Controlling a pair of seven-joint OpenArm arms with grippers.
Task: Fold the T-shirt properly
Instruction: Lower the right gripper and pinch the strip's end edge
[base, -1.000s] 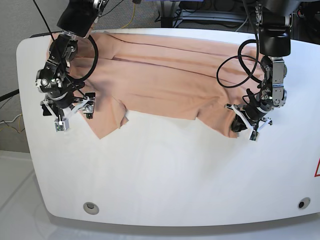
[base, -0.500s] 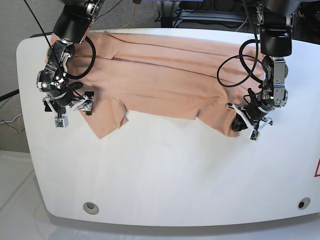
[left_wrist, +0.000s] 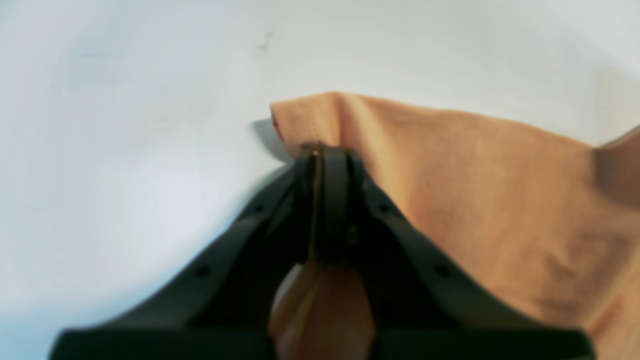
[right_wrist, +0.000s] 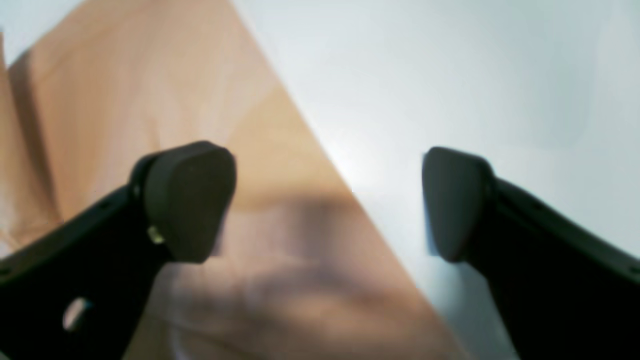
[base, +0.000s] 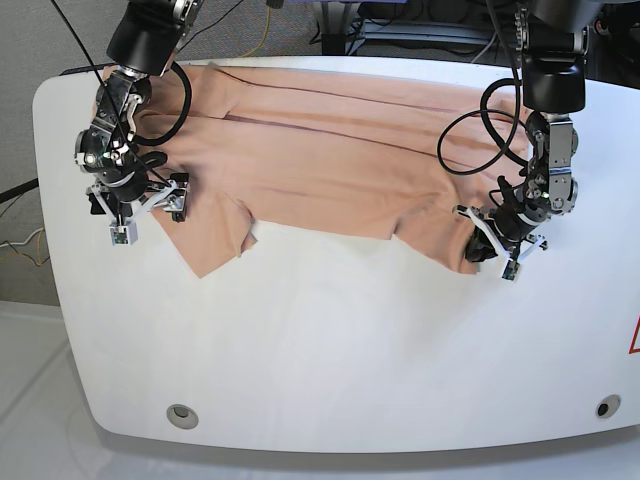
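The peach T-shirt (base: 330, 150) lies spread across the back of the white table (base: 350, 350), its sleeves pointing toward the front. My left gripper (base: 487, 256) sits at the sleeve on the base view's right. In the left wrist view this gripper (left_wrist: 322, 155) is shut on a corner of the cloth (left_wrist: 475, 200), which bunches up between the fingers. My right gripper (base: 148, 215) hovers at the other sleeve. The right wrist view shows it (right_wrist: 322, 205) open, one finger (right_wrist: 190, 200) over the cloth (right_wrist: 150, 100) and the other over bare table, the sleeve's edge running between them.
Black cables (base: 465, 130) loop from both arms over the shirt's back part. Two round holes (base: 181, 413) sit near the table's front corners. A red mark (base: 634, 340) shows at the right edge. Beyond the back edge are more cables and equipment.
My right gripper has shifted a little toward the back and left along the sleeve's edge, still open. The left gripper has kept its hold and place.
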